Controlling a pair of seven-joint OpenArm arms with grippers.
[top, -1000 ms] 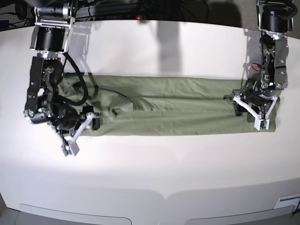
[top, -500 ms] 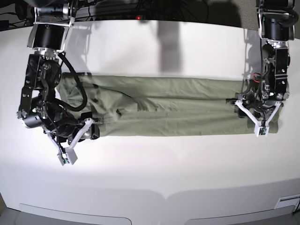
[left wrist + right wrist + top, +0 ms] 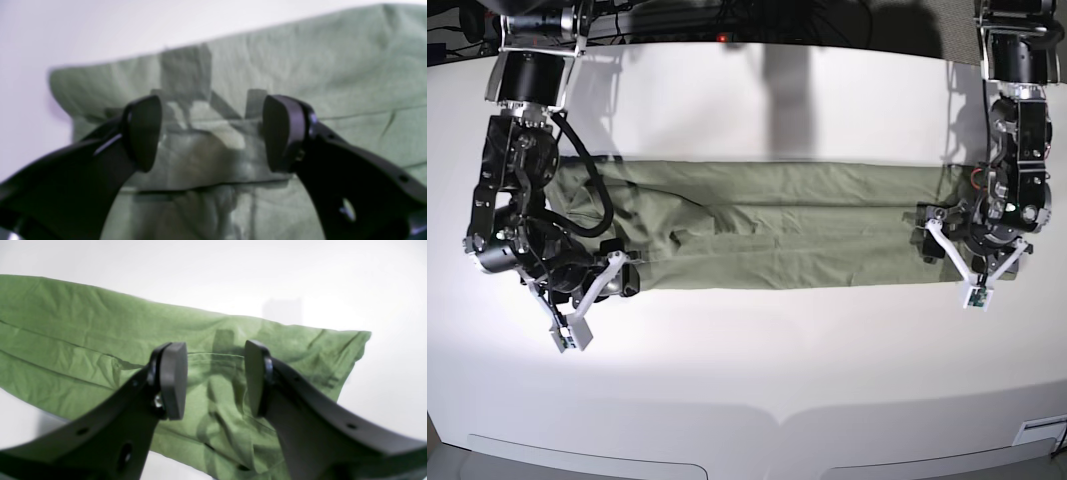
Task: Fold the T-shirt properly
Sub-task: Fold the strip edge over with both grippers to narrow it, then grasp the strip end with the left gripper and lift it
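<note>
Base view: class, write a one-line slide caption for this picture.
Two open grippers, left and right, poised at opposite ends of a lengthwise-folded green T-shirt on a white table.

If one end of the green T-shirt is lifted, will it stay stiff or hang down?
The T-shirt will probably hang limp: it is thin cloth, lying flat with creases and soft wrinkles. It looks light for its size. The folded layers may slide apart, since nothing pins them; both tools stand open above it.
</note>
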